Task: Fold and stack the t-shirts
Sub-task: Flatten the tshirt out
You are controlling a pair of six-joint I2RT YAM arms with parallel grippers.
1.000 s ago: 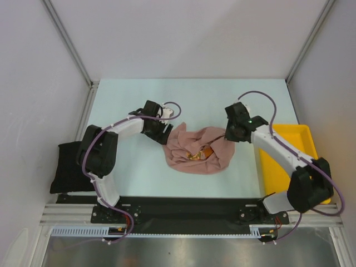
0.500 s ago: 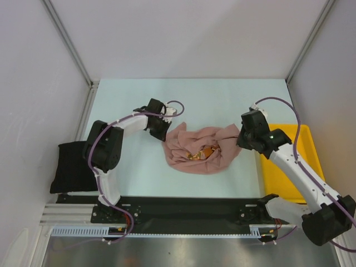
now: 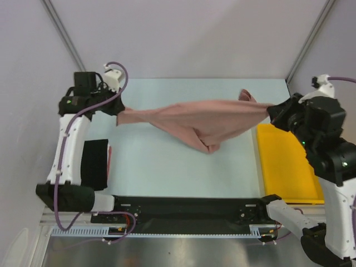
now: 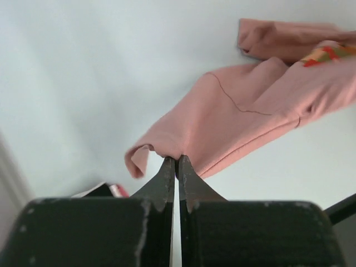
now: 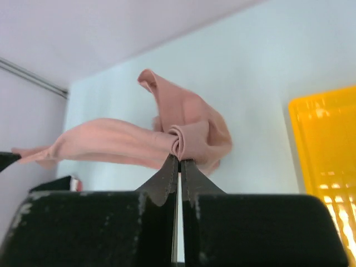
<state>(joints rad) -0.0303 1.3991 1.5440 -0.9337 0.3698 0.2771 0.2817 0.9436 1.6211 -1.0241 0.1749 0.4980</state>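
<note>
The dusty pink t-shirt [image 3: 194, 119] hangs stretched in the air between both arms, sagging in a twisted fold near the middle. My left gripper [image 3: 118, 111] is shut on its left end; the left wrist view shows pink cloth [image 4: 245, 119] pinched at the fingertips [image 4: 177, 161]. My right gripper [image 3: 271, 111] is shut on the right end, where a bunched roll of cloth [image 5: 186, 136] sits at its tips [image 5: 179, 158]. The black t-shirt [image 3: 94, 164] lies folded on the table's left side, below the left arm.
A yellow plastic tray [image 3: 283, 167] lies on the table's right side, under the right arm; it also shows in the right wrist view [image 5: 325, 144]. Grey walls close in the table at the back and sides.
Both arms rose and spread apart, pulling the crumpled pink t-shirt off the table into a stretched span. The left gripper shut on its left end during this.
</note>
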